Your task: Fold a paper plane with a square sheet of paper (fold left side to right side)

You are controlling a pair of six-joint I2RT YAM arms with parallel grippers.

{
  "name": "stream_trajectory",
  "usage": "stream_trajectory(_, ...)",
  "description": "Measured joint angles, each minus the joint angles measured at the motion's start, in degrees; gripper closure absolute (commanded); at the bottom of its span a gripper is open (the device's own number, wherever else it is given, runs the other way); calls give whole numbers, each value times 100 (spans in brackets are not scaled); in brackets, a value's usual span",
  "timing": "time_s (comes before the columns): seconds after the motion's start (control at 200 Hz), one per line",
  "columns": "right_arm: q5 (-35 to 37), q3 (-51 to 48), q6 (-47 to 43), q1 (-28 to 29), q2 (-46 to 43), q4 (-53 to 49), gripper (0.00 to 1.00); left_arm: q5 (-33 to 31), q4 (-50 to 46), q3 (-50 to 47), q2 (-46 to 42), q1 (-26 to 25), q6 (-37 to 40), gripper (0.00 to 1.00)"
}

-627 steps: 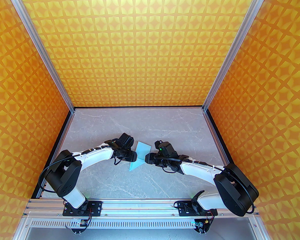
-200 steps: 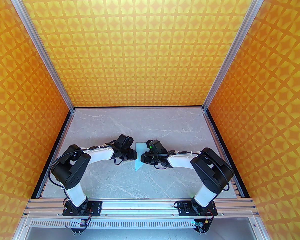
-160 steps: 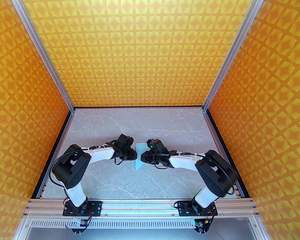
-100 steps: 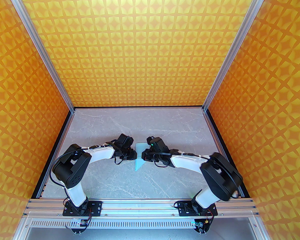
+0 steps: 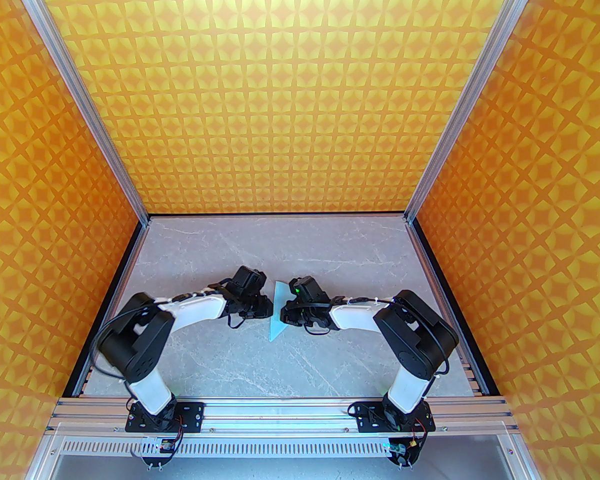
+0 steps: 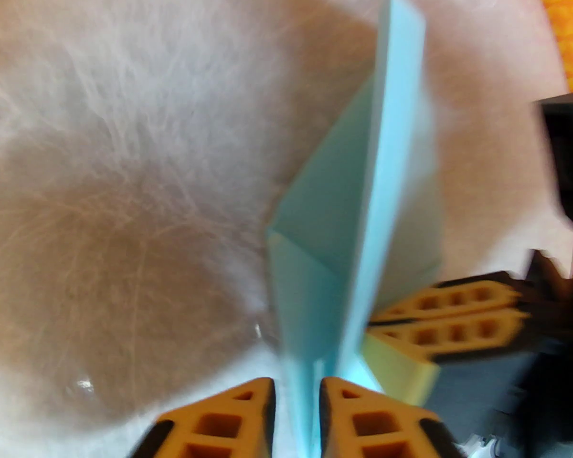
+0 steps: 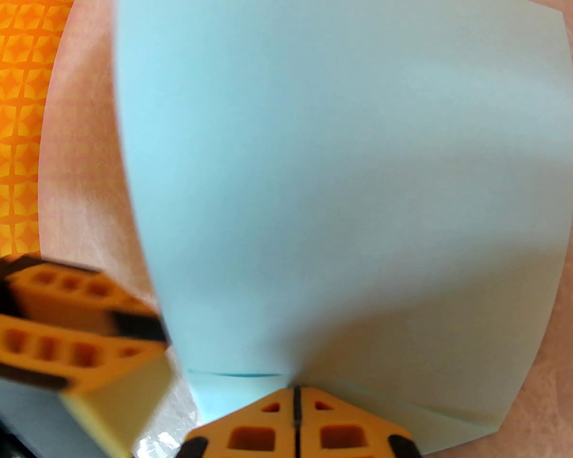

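Observation:
The light-blue square sheet of paper [image 5: 276, 320], folded to a narrow shape with its point toward me, stands on edge on the table between both grippers. My left gripper [image 5: 268, 310] meets it from the left. In the left wrist view the paper [image 6: 363, 184] fills part of the narrow gap of that gripper [image 6: 296, 399], which is slightly open around its lower layers. My right gripper [image 5: 284, 313] meets it from the right. In the right wrist view that gripper [image 7: 296, 391] is pressed shut on the edge of a broad flap [image 7: 344, 160].
The grey marbled table [image 5: 230, 363] is bare around the paper. Orange patterned walls [image 5: 300, 93] with aluminium posts close in the back and both sides. The two wrists nearly touch at the table's middle; the right arm's fingers [image 6: 453, 317] show beside the paper.
The right arm swung in toward the centre and its elbow drew in. The right gripper closed on the paper. The paper went from a wide tilted triangle to a narrow upright shape.

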Motion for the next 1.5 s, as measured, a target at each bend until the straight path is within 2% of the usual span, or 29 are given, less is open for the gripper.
stream_trajectory(0.2, -4, 15, 0, 0, 11, -2, 92, 131, 278, -70, -63, -70, -79, 85)
stream_trajectory(0.77, -9, 17, -2, 0, 11, -2, 90, 229, 457, -66, 636, -70, -96, 81)
stream_trajectory(0.85, -9, 17, -2, 0, 4, -7, 87, 225, 455, -55, 651, -70, -96, 83)
stream_trajectory(1.07, 254, 9, -48, 4, -564, -358, 61, 221, 452, -24, 693, -70, -138, 85)
stream_trajectory(1.24, 518, -144, -24, -33, -1082, -433, 61, 219, 455, -22, 697, -74, -177, 85)
stream_trajectory(1.5, 719, -435, 87, -243, -846, -487, 60, 192, 442, 90, 791, -114, -240, 86)
